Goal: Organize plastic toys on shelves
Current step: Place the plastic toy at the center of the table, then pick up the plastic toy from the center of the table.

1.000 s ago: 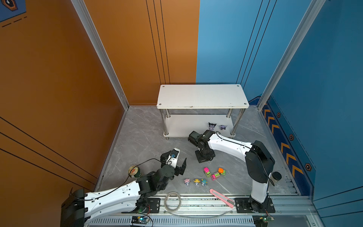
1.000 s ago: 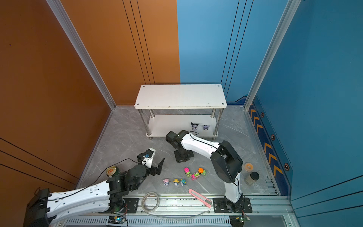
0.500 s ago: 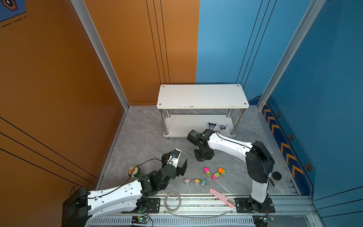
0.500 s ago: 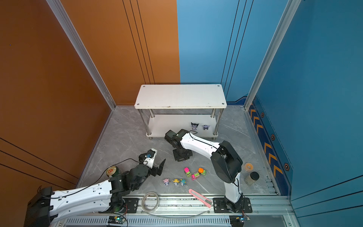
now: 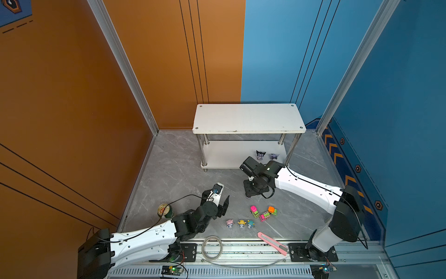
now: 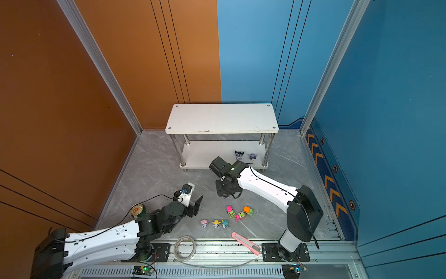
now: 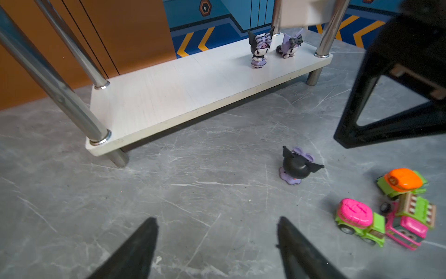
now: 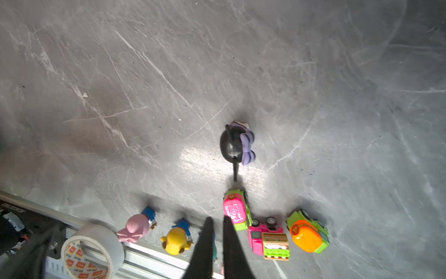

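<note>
The right gripper was seen with its fingers pressed together on nothing, poised over a black-purple figurine, which stood on the grey surface before the front edge of the shelves. Two like figurines were seen at the right end of the lower board. Were it lowered unopened, the toy could be toppled toward the trucks. The left gripper, fingers spread, was aimed the same way, so a clash might be feared. Orange printing inside the tape roll could not be read surely.
</note>
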